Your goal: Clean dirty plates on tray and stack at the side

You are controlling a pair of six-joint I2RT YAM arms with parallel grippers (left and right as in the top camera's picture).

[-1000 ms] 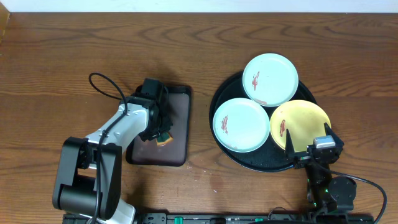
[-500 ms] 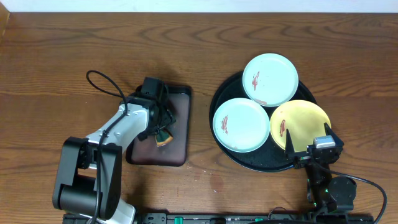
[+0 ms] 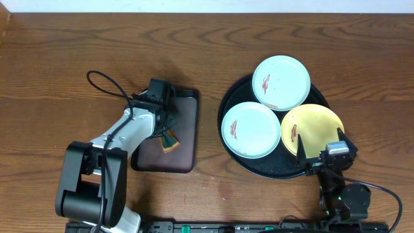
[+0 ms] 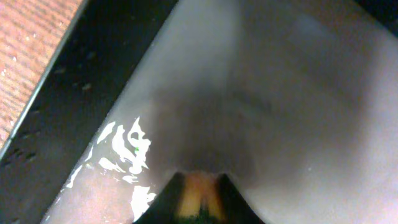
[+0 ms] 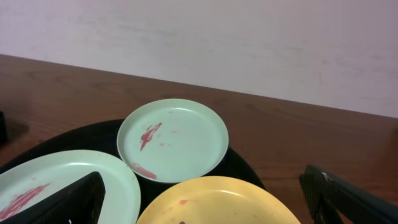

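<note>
Three dirty plates lie on the round black tray (image 3: pixel 233 96): a pale blue one at the back (image 3: pixel 281 81), a pale blue one at the left (image 3: pixel 251 129) and a yellow one at the front right (image 3: pixel 312 128). Each shows a red-brown smear. My right gripper (image 3: pixel 321 147) is open and empty at the yellow plate's near edge. The right wrist view shows the back plate (image 5: pixel 173 140), the left plate (image 5: pixel 56 186) and the yellow plate (image 5: pixel 217 196) between my open fingers (image 5: pixel 202 208). My left gripper (image 3: pixel 163 131) is shut on a yellow-green sponge (image 3: pixel 170 144), far left of the plates.
A smaller dark rectangular tray (image 3: pixel 187 123) lies left of the round tray, under my left gripper and the sponge (image 4: pixel 200 193). Its wet, glossy surface (image 4: pixel 280 93) fills the left wrist view. A black cable (image 3: pixel 97 81) loops from the left arm. Bare wooden table (image 3: pixel 362 71) surrounds both trays.
My left gripper has shifted slightly over the rectangular tray with the sponge in it, and its cable loop has moved left. The right arm and the plates have not moved.
</note>
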